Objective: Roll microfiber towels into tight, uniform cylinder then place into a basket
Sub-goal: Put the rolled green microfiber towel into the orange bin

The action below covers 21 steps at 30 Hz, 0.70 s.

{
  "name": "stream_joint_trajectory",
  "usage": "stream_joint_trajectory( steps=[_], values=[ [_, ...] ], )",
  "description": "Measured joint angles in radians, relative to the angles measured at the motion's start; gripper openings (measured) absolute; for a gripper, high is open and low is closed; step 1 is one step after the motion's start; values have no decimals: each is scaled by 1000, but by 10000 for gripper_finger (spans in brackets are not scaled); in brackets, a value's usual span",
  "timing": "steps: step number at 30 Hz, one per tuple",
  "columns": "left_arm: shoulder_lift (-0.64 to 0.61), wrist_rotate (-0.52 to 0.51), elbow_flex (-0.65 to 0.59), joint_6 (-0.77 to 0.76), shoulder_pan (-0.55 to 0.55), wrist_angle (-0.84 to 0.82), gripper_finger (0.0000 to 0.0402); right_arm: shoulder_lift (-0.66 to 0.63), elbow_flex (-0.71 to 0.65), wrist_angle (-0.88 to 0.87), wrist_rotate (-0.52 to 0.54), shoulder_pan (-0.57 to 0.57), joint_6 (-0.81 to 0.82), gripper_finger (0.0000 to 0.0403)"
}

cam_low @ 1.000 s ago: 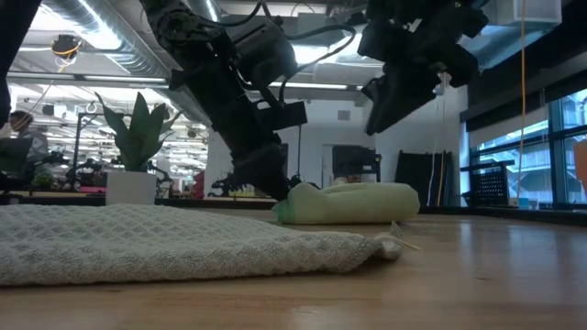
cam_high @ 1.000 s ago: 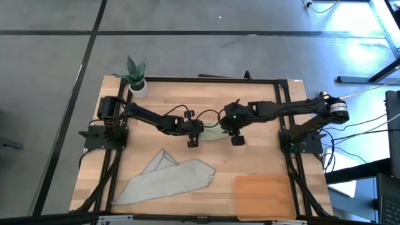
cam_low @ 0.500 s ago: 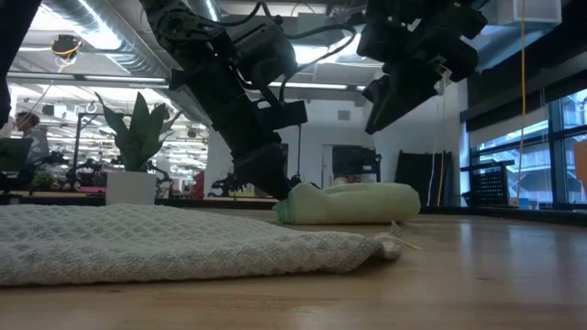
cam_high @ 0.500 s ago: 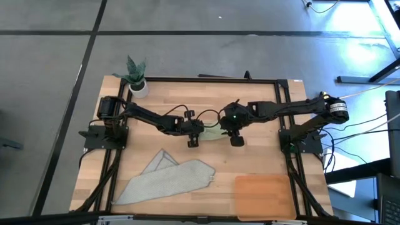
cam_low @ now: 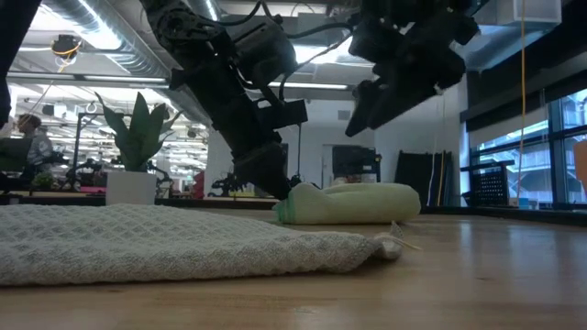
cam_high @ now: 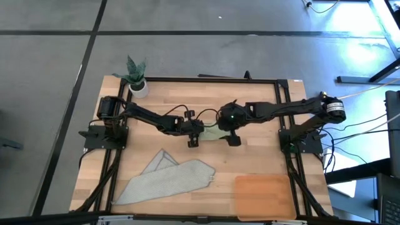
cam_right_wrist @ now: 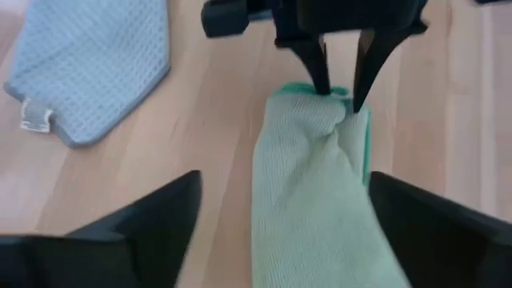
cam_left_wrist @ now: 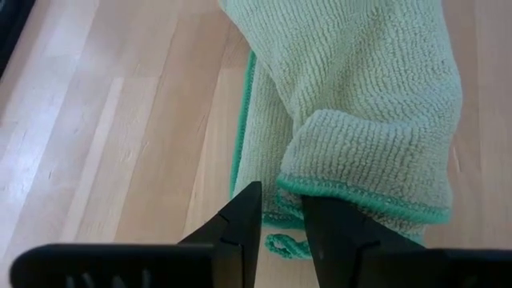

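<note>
Rolled green towel (cam_high: 214, 132) lying mid-counter (cam_high: 262, 100), between the two hands. Left hand (cam_left_wrist: 276, 212) down at one end of the roll, fingers nearly pressed together and nipping the folded hem there, probably to pin that end so the roll keeps from springing loose. Right hand (cam_right_wrist: 280, 216) raised over the opposite end, fingers spread wide to either side of the roll and clear of the cloth; seen from table height, hanging above the bundle with nothing in its grasp. Likely spread that way to come down astride the roll and take it. Roll itself thick and a little lumpy, not a tidy cylinder. Grey towel (cam_high: 165, 180) flat and unrolled on the near part of the counter, well apart from both hands. Orange-brown basket (cam_high: 264, 196) at the near right corner, nothing in it yet. Potted plant (cam_high: 136, 76) at the far left corner, out of the way.
</note>
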Motion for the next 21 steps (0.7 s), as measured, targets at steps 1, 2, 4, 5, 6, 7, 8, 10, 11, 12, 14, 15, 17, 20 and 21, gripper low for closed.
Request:
stream_joint_trajectory(
  steps=[1, 2, 4, 5, 6, 7, 8, 10, 11, 12, 14, 15, 17, 20, 21],
  values=[
    [0, 0, 0, 0, 0, 0, 86, 9, 0, 0, 1, 0, -2, 374],
    [0, 0, 0, 0, 0, 0, 86, 20, 0, 0, 2, -2, -1, 387],
    [0, 0, 0, 0, 0, 0, 86, 44, 0, 17, -3, -9, 0, 388],
    [0, 0, 0, 0, 0, 0, 86, 59, 0, 26, -12, -13, -1, 384],
    [0, 0, 0, 0, 0, 1, 86, 70, 0, 39, -19, -17, -2, 382],
    [0, 0, 0, 0, 0, 1, 86, 82, 0, 52, -24, -21, -6, 382],
    [0, 0, 0, 0, 0, 1, 86, 95, 0, 68, -25, -25, -19, 384],
    [0, 0, 0, 0, 0, 1, 86, 120, 0, 93, -25, -33, -46, 394],
    [0, 0, 0, 0, 0, 1, 86, 132, 0, 99, -25, -37, -52, 397],
    [0, 0, 0, 0, 0, 1, 86, 144, 0, 104, -32, -41, -55, 398],
    [0, 0, 0, 0, 0, 1, 86, 170, 0, 107, -51, -48, -56, 398],
    [0, 0, 0, 0, 0, 1, 86, 184, 0, 107, -51, -49, -57, 398],
    [0, 0, 0, 0, 0, 1, 85, 207, -1, 116, -47, -54, -71, 399],
    [0, 0, 0, 0, 0, 1, 85, 228, -1, 140, -31, -60, -104, 400],
    [0, 0, 0, 0, 0, 1, 86, 231, -1, 141, -23, -63, -114, 400]
  ],
)
